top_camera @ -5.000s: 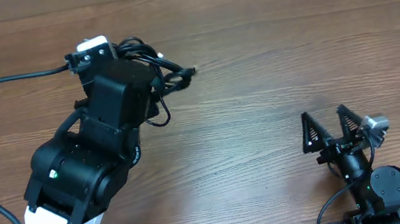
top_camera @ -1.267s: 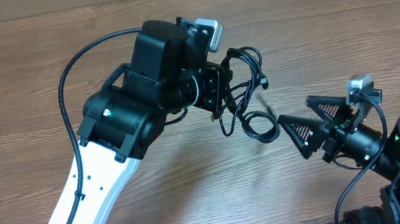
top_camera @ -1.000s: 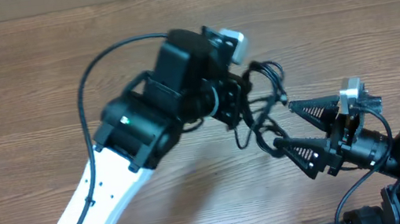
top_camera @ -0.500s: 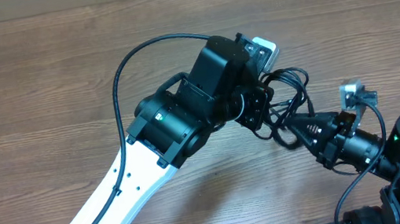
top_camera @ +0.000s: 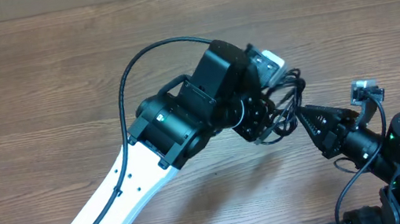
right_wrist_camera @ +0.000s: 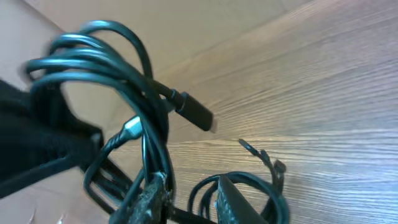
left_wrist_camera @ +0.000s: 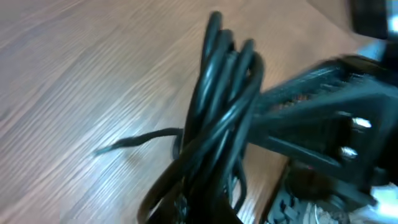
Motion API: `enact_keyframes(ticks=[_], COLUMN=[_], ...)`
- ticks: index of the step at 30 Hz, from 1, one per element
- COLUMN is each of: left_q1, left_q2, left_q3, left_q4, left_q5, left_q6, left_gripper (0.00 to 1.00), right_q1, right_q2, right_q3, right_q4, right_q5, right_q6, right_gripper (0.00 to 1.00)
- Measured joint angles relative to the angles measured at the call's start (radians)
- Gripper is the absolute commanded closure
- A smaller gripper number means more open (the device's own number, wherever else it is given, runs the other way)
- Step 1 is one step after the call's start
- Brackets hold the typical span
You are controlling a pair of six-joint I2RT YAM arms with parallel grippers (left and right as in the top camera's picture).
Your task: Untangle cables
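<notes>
Left gripper (top_camera: 267, 115) is pressing shut on the cables (top_camera: 289, 92), holding the bunch up off the table (top_camera: 38, 88) and presenting it toward the right arm. Probably it is doing this so the loops are hanging free instead of lying flat. The bunch is sitting right of centre, between the two grippers, with thin black loops sticking out above and to the right of the left gripper.

Right gripper (top_camera: 306, 117) is pointing its tip straight into the bunch, jaws drawn close together. In the right wrist view a low loop is lying between its fingers (right_wrist_camera: 149, 198), but I cannot tell whether they are actually pinching it or just bracketing it. A plug end (right_wrist_camera: 196, 114) is poking out sideways from the bunch, and a thin loose tail is sticking out in the air above the wood.

For room, bare wood is stretching wide to the left and toward the far edge, so pulling apart that way looks easy. The right side is looking tight, with the right arm's base sitting close behind. The left arm's own thick cable (top_camera: 151, 49) is arching over its forearm, apart from the bunch.
</notes>
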Motion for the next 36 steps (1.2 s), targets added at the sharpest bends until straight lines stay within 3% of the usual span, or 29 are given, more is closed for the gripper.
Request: enact_keyframes(ticks=[2,4,9,18,25,27,33,36], left_q1=[-0.004,-0.004,-0.004,-0.004,-0.004,-0.004,-0.004,-0.004], left_q2=[0.0,0.0,0.0,0.0,0.0,0.0,0.0,0.0], left_q3=[0.0,0.0,0.0,0.0,0.0,0.0,0.0,0.0], left_q4=[-0.018,-0.01,0.047,0.068,-0.004,-0.028,-0.109,-0.132], left_q5=[-0.108,-0.205,-0.254,-0.184,-0.104,-0.102,-0.232,-0.253], left_q6=[-0.094,-0.194,-0.283,-0.291,-0.085,-0.029,0.05,0.073], left_gripper=[0.96,0.96,0.96,0.96,0.96,0.96,0.96,0.96], right_q1=[-0.002,-0.002,-0.002,-0.002,-0.002,-0.002,-0.002,-0.002], right_q2=[0.001,0.002,0.002,0.002,0.002,0.002,0.002,0.002], right_q3=[0.0,0.0,0.0,0.0,0.0,0.0,0.0,0.0], right_q4=[0.011,0.037,0.043,0.036,0.032,0.03,0.016,0.001], right_q5=[-0.018,-0.089,-0.179,-0.176,-0.163,-0.157,-0.138,-0.105], right_q6=[-0.031,-0.109,-0.202,-0.232,-0.237,-0.238,-0.238,-0.235], right_gripper=[0.47,0.34,0.3,0.3,0.18,0.09,0.07,0.0])
